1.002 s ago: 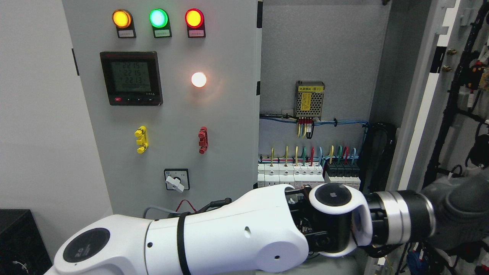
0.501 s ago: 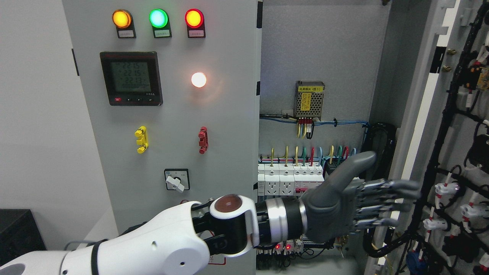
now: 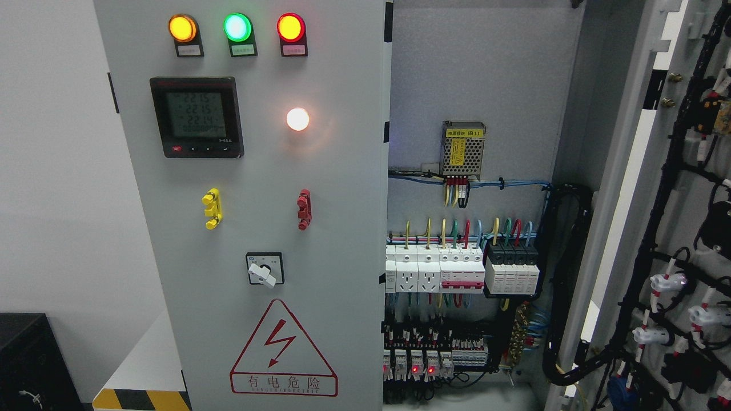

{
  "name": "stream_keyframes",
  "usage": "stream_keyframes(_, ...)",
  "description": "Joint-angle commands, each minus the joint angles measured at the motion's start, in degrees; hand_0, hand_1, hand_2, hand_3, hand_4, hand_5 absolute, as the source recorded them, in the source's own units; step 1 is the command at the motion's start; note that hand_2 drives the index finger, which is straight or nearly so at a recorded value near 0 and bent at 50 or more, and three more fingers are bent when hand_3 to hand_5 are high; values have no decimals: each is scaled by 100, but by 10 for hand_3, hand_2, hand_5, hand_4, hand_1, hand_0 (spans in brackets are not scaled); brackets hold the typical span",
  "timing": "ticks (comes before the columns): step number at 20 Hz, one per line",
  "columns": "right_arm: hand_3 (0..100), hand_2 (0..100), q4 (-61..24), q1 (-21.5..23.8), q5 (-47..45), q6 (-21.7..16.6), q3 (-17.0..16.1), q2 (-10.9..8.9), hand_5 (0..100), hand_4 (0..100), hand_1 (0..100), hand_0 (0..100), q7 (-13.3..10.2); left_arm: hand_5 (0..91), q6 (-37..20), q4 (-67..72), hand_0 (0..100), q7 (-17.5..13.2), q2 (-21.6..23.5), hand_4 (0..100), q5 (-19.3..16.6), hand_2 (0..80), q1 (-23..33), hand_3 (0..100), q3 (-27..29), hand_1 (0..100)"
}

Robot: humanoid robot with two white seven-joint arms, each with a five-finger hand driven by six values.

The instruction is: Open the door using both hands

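The grey cabinet's right door (image 3: 657,188) stands swung wide open at the picture's right, its inner face lined with black cable bundles and white connectors. The left door (image 3: 257,240) is shut; it carries three lit lamps, a digital meter (image 3: 197,117), a white lamp, yellow and red handles and a rotary switch (image 3: 264,269). Between the two doors the cabinet interior (image 3: 474,85) is exposed, with a power supply (image 3: 464,149), a row of breakers (image 3: 457,268) and coloured wires. Neither arm nor hand shows in the head view.
A red-bordered electrical hazard triangle (image 3: 282,351) marks the lower left door. A black box (image 3: 31,359) sits at the lower left beside a white wall. Yellow-black floor tape (image 3: 140,399) runs under the cabinet's left corner.
The left arm, stretched across the cabinet opening with its hand at the right door, drew back toward the lower left and has left the picture. The right door stays open.
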Motion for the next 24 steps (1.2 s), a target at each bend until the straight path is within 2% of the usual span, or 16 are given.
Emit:
stream_keyframes(1, 0, 0, -4, 132, -4, -7, -193, 0, 0, 0, 0, 0, 3, 0, -633, 4208, 0, -6, -503, 0, -931, 0, 2468, 0, 1307, 0)
stream_keyframes(3, 0, 0, -4, 132, -4, -7, -185, 0, 0, 0, 0, 0, 3, 0, -714, 6299, 0, -15, -1830, 0, -1132, 0, 2575, 0, 1906, 0)
stream_keyframes(5, 0, 0, 5, 132, -4, -7, -193, 0, 0, 0, 0, 0, 3, 0, -714, 7999, 0, -15, -2860, 0, -1238, 0, 2575, 0, 2285, 0)
stream_keyframes(8, 0, 0, 5, 132, -4, -7, -185, 0, 0, 0, 0, 0, 3, 0, -645, 9295, 0, 11, -3741, 0, -1265, 0, 2566, 0, 2864, 0)
stream_keyframes(9, 0, 0, -4, 132, -4, 2, -185, 0, 0, 0, 0, 0, 3, 0, -600, 9481, 0, 20, -3883, 0, -1361, 0, 2558, 0, 3250, 0)
stream_keyframes(10, 0, 0, 5, 132, -4, -7, -185, 0, 0, 0, 0, 0, 3, 0, -504, 9613, 0, 37, -4058, 0, -1623, 0, 2558, 0, 3836, 0)
stream_keyframes(11, 0, 0, -4, 132, 5, -7, -193, 0, 0, 0, 0, 0, 3, 0, -382, 9632, 0, 107, -4147, 0, -2052, 0, 2549, 0, 4564, 0)
stream_keyframes(12, 0, 0, -4, 132, -4, 2, -185, 0, 0, 0, 0, 0, 3, 0, -267, 9624, 0, 317, -4200, 0, -2665, 0, 2523, 0, 5277, 0)
stream_keyframes(14, 0, 0, 5, 132, 5, 2, -193, 0, 0, 0, 0, 0, 3, 0, -91, 9615, 0, 896, -4261, 0, -3966, 0, 2453, 0, 6211, 0)
stream_keyframes(15, 0, 0, -4, 132, -4, -7, -193, 0, 0, 0, 0, 0, 3, 0, -73, 9597, 0, 1081, -4288, 0, -4346, 0, 2444, 0, 6572, 0)
stream_keyframes(18, 0, 0, 5, 132, 5, -7, -185, 0, 0, 0, 0, 0, 3, 0, 76, 9597, 0, 1206, -4428, 0, -4526, 0, 2443, 0, 7505, 0)
stream_keyframes(20, 0, 0, 5, 132, -4, -7, -185, 0, 0, 0, 0, 0, 3, 0, 278, 9597, 0, 1198, -4438, 0, -4535, 0, 2443, 0, 7761, 0)
stream_keyframes(24, 0, 0, -4, 132, -4, -7, -193, 0, 0, 0, 0, 0, 3, 0, 305, 9518, 0, 1180, -4429, 0, -4526, 0, 2461, 0, 8095, 0)
